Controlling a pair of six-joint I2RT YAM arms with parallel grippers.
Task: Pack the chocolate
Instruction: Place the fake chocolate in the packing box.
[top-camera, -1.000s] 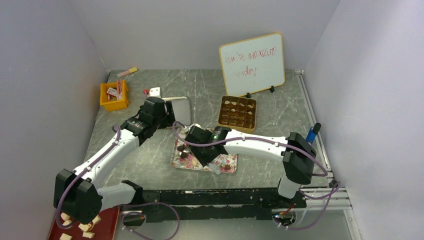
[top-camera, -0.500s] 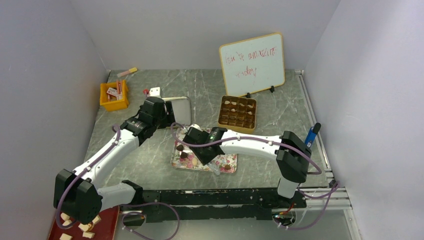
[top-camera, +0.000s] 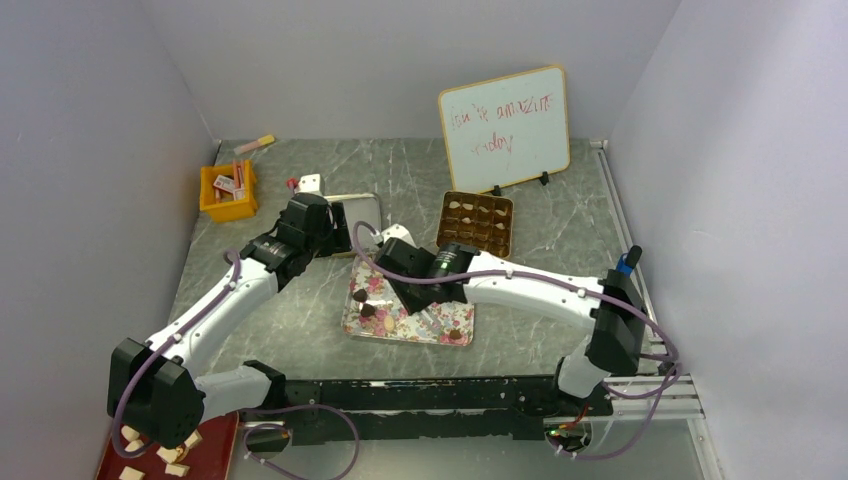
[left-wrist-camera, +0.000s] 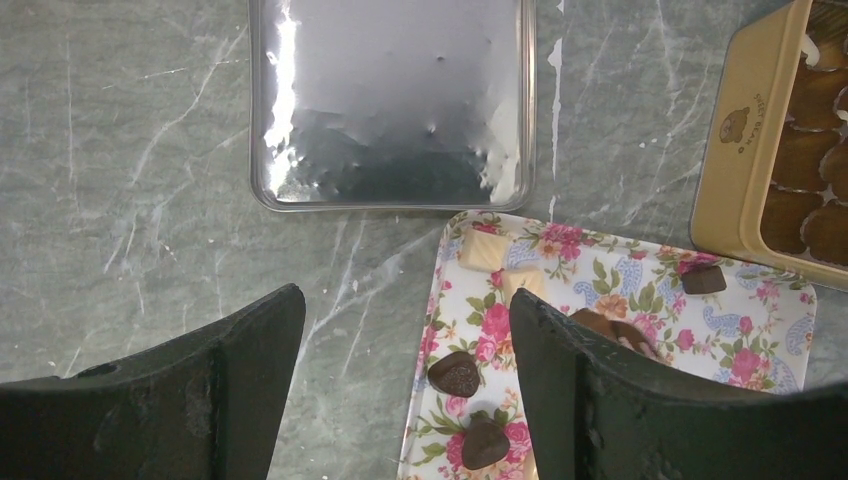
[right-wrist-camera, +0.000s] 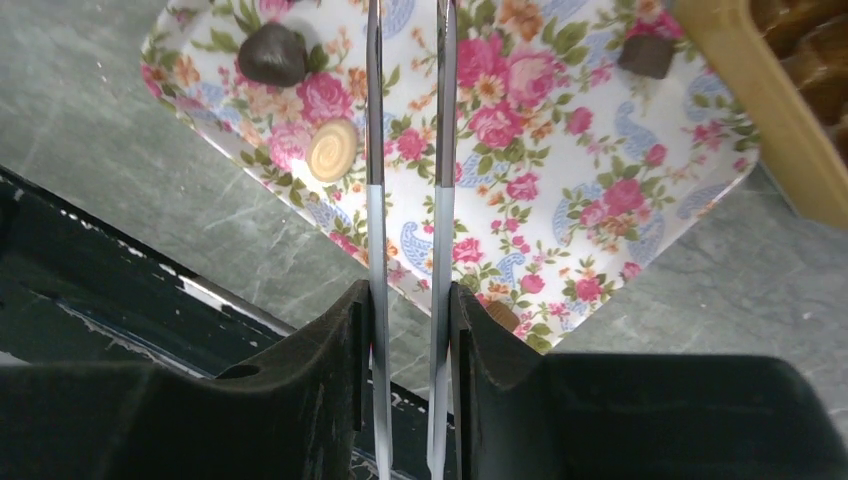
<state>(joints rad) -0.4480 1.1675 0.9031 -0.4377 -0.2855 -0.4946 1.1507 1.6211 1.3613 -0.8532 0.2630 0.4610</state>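
Right claw (right-wrist-camera: 408, 300) clenched on tweezers (right-wrist-camera: 376, 250) crossing the floral tray (right-wrist-camera: 600, 180) edge mid-frame; left claw (left-wrist-camera: 405, 310) released over bare desk (left-wrist-camera: 120, 200), lower left.

At the back of my counter, the whiteboard (top-camera: 503, 128) shows red handwriting, and I make it out as "You're amazing today". On the gold tin (left-wrist-camera: 735, 150) rim there's a small bear emblem, its print too tiny to read.

A whiteboard (top-camera: 505, 128) with faint red handwriting stands propped at the back of the grey marbled table (top-camera: 400, 170). Far to the whiteboard's left sits a yellow bin (top-camera: 225, 212) holding red-and-white packets (top-camera: 228, 183). Left of the whiteboard and nearer the front, a shiny metal tray (left-wrist-camera: 390, 100) lies flat, with the left gripper's white wrist part showing behind it.
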